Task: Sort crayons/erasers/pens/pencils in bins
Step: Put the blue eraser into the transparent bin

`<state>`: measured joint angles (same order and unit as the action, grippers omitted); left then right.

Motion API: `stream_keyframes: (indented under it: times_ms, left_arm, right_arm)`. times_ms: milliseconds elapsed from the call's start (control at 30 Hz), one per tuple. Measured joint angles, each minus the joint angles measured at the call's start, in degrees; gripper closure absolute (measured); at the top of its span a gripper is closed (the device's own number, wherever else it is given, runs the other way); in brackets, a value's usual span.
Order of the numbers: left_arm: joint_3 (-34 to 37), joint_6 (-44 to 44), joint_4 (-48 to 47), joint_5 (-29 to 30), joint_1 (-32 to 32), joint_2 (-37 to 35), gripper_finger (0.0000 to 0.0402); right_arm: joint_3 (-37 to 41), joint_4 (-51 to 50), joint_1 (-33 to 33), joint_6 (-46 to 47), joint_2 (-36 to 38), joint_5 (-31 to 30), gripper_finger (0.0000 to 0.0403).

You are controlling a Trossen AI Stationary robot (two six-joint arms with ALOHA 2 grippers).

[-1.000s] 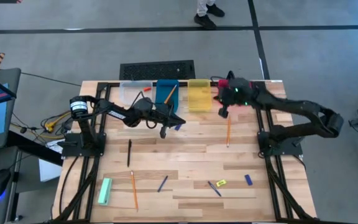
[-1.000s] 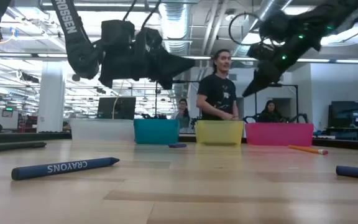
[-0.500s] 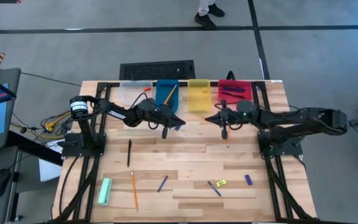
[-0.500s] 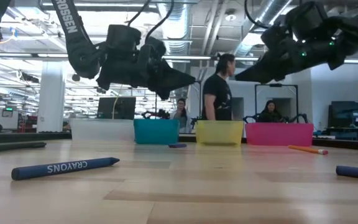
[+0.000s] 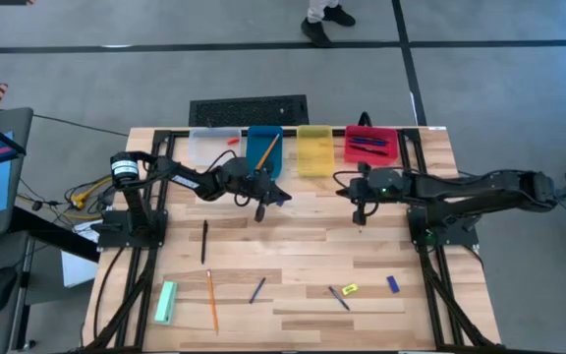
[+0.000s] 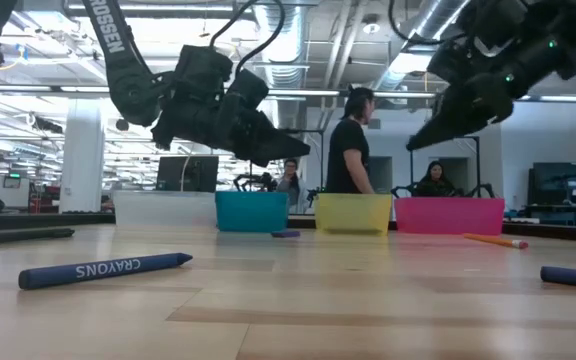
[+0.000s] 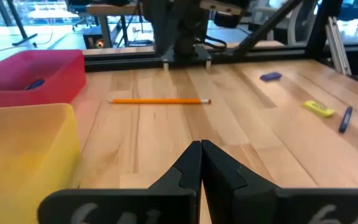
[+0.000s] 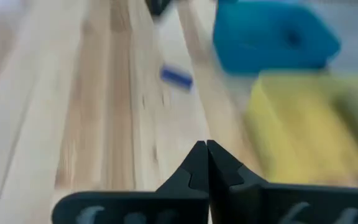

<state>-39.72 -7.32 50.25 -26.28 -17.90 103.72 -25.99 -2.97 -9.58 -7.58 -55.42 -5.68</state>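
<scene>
- The table [image 5: 293, 246] was pale wooden planks with a visible grain, framed by black metal rails.
- Four small rectangular plastic tubs stood in a row along its far edge: the clear bin [image 5: 213, 144], the blue bin [image 5: 264, 147], the yellow bin [image 5: 314, 149] and the red bin [image 5: 370, 144].
- An orange stick leaned inside the blue bin, and dark sticks lay in the red one.
- The left gripper [image 5: 276, 194] hung above the wood just in front of the blue bin, its dark tapered fingers pressed together with nothing between them.
- The right gripper [image 5: 359, 204] hovered in front of the gap between the yellow and red bins, likewise clenched and empty.
- A long, thin orange pencil [image 7: 160, 101] lay flat on the planks near the right gripper, in front of the red bin.
- A small blue eraser lay near the blue bin.
- Toward the near edge lay a black pen [image 5: 204, 241], a second orange pencil [image 5: 210, 300], a dark blue crayon [image 5: 257, 290] and another short dark stick [image 5: 339, 298].
- Beside that stick sat a blocky yellow eraser [image 5: 350, 289], and a blue eraser [image 5: 393, 284] lay a little to its right.
- A pale green block [image 5: 166, 302] rested near the table's front left corner.
- In the low view, a dark blue crayon [image 6: 105, 269] with a printed paper wrapper lay nearest the camera.
</scene>
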Motion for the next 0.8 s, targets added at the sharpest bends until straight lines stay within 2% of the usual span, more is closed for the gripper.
stream_keyframes:
  times_ms: [100, 267, 333, 500, 600, 667, 733, 800]
  left_arm:
    - [0.02, -2.10, -1.16, -0.05, 0.69, 0.00, 0.0401]
    - [0.02, -5.79, -5.62, -0.17, 2.44, 0.00, 0.0401]
    - [0.02, -6.13, -8.32, 1.68, 3.21, 0.00, 0.0401]
    - [-0.57, -1.26, -15.41, 9.37, 5.52, 0.00, 0.0401]
    - [-4.55, 2.43, -25.87, 17.60, 8.26, 0.00, 0.0401]
    - [-8.49, 3.90, -36.05, 23.60, 10.16, 0.00, 0.0398]
    - [-12.49, 5.65, -45.10, 28.17, 11.86, 0.01, 0.0389]
    - [-15.99, 8.80, -50.04, 32.09, 13.28, 0.00, 0.0374]
  right_arm:
    - [-3.44, -8.59, 1.86, 0.69, -0.12, -1.81, 0.0397]
    - [-4.92, -13.08, 4.50, 1.59, -0.41, -2.06, 0.0398]
    - [-5.02, -13.70, 5.55, 1.99, -0.78, -3.59, 0.0398]
    - [-5.04, -14.36, 7.73, 4.85, -2.15, -7.07, 0.0398]
    - [-5.02, -14.03, 9.10, 5.67, -3.07, -8.11, 0.0398]
    - [-5.02, -14.46, 9.89, 5.67, -3.57, -8.68, 0.0398]
    - [-5.02, -14.17, 10.59, 5.69, -4.11, -9.35, 0.0398]
    - [-4.91, -13.88, 11.11, 6.02, -4.32, -9.88, 0.0398]
